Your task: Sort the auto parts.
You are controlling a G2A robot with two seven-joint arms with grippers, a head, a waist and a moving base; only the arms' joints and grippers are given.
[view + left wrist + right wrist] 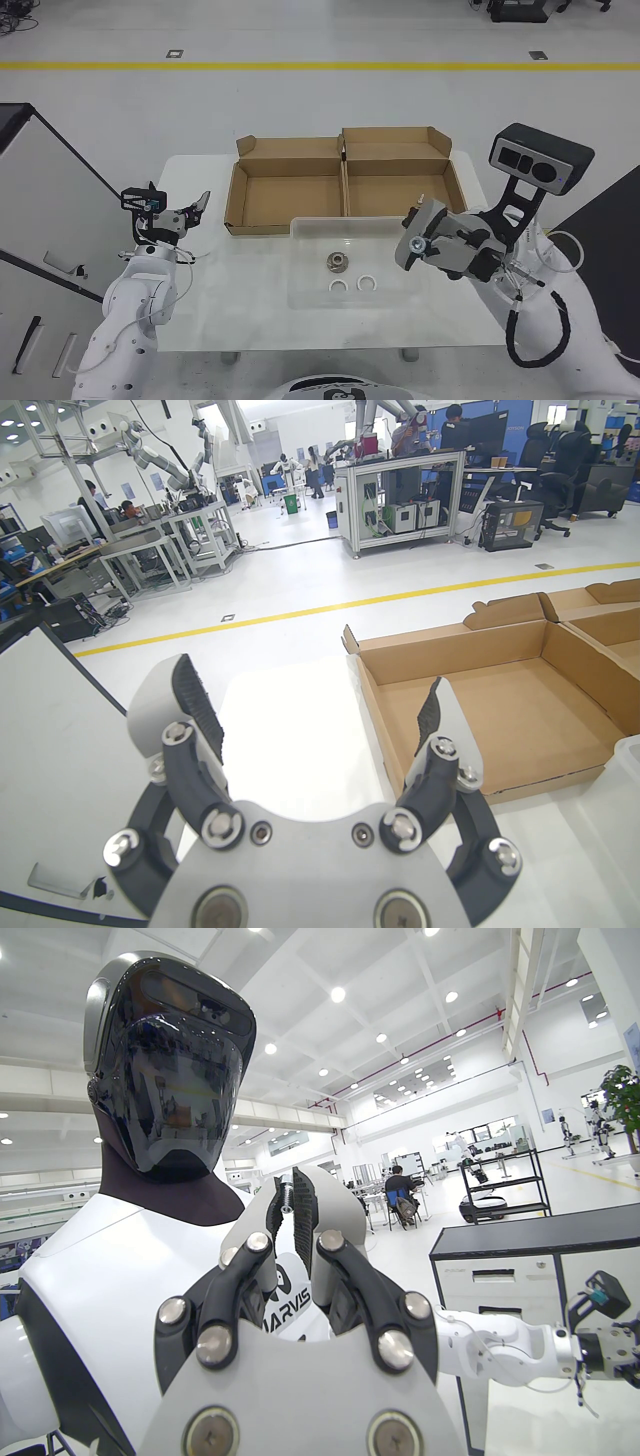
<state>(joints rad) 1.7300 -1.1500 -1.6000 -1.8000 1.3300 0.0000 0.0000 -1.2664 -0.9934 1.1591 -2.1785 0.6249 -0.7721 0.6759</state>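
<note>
We see the right gripper point(289, 1176) clamped on a small metal bolt point(286, 1195), held up by the right end of the clear tray point(310, 250) in the middle of the top view. In that tray lie a grey metal hub point(338, 263) and, just below it in the frame, two white rings point(333, 287) side by side (close together, though we cannot tell whether they touch). Two open cardboard boxes point(285, 200) sit side by side just above the tray on the white table point(220, 320). At the left of the frame the left gripper point(310, 672) hangs over the table's edge, its fingers spread wide and holding nothing.
</note>
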